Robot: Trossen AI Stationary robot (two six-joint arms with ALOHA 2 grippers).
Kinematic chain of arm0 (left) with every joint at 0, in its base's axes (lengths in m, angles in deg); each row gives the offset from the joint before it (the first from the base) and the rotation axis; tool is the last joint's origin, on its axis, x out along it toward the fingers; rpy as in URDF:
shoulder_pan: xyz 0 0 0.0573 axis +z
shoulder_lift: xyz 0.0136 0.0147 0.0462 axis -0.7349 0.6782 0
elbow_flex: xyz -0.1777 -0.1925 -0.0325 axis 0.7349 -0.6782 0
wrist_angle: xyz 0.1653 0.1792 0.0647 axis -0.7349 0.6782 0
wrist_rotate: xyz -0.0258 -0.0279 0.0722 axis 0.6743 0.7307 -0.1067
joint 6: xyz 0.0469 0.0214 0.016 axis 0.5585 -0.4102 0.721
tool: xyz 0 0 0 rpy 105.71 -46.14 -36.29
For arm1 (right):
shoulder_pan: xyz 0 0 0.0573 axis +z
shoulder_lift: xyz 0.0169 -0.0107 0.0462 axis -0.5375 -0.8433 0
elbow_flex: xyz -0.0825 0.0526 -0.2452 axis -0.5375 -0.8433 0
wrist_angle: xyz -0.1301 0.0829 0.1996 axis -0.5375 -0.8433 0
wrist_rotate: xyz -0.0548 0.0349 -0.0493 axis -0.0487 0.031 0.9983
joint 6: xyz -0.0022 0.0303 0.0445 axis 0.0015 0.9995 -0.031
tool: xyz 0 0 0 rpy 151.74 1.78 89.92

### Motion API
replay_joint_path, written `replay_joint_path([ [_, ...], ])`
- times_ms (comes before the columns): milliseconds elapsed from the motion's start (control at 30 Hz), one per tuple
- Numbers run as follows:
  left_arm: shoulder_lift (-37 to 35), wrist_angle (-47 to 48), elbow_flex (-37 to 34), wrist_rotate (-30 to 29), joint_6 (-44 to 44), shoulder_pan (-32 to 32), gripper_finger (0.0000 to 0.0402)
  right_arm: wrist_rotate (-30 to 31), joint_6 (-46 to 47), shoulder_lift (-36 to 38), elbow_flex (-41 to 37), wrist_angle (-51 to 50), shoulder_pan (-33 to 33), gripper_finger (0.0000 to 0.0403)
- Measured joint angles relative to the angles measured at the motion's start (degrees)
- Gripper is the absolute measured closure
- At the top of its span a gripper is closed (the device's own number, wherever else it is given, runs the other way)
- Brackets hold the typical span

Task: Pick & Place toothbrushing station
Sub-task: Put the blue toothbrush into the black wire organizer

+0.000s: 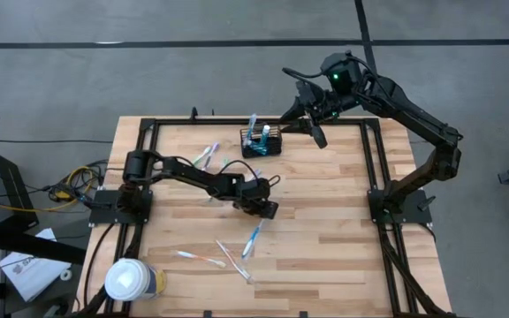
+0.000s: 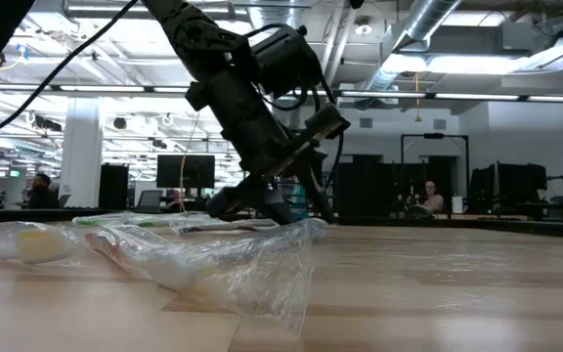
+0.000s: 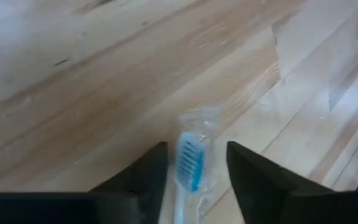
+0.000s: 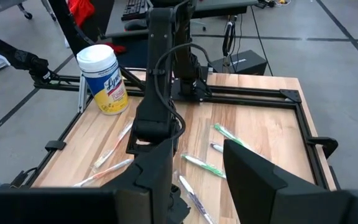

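Toothbrushing station, black mesh basket near table's far edge, already holds few upright items. Left gripper down at mid-table, fingers straddling wrapped blue toothbrush, not yet clamped. Right gripper hangs just beside basket, fingers apart, empty. Left to do, by look: several wrapped brushes lie loose on boards, others near basket.
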Motion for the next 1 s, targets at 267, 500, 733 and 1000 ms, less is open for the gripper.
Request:
replay_joint_path([
  [267, 0.25, -0.46, -0.17, 0.70, 3.01, 0.26, 0.0390, 0.02, -0.09, 0.00, 0.00, 0.35, -0.01, 0.0269],
  [500, 0.73, -15.85, -0.48, 0.05, 3.23, 0.87, 0.0399, 0.04, -0.24, 0.00, 0.00, 0.36, -0.01, 0.0269],
  [733, -1.10, -33.48, -0.38, -1.68, 7.60, 0.81, 0.0399, 0.17, -0.70, 0.00, 0.00, 0.98, -0.01, 0.0269],
  [1000, -13.03, -34.43, -3.37, -20.85, 34.59, 1.86, 0.0401, 0.16, -0.68, 0.00, 0.00, 2.19, -1.38, 0.0269],
])
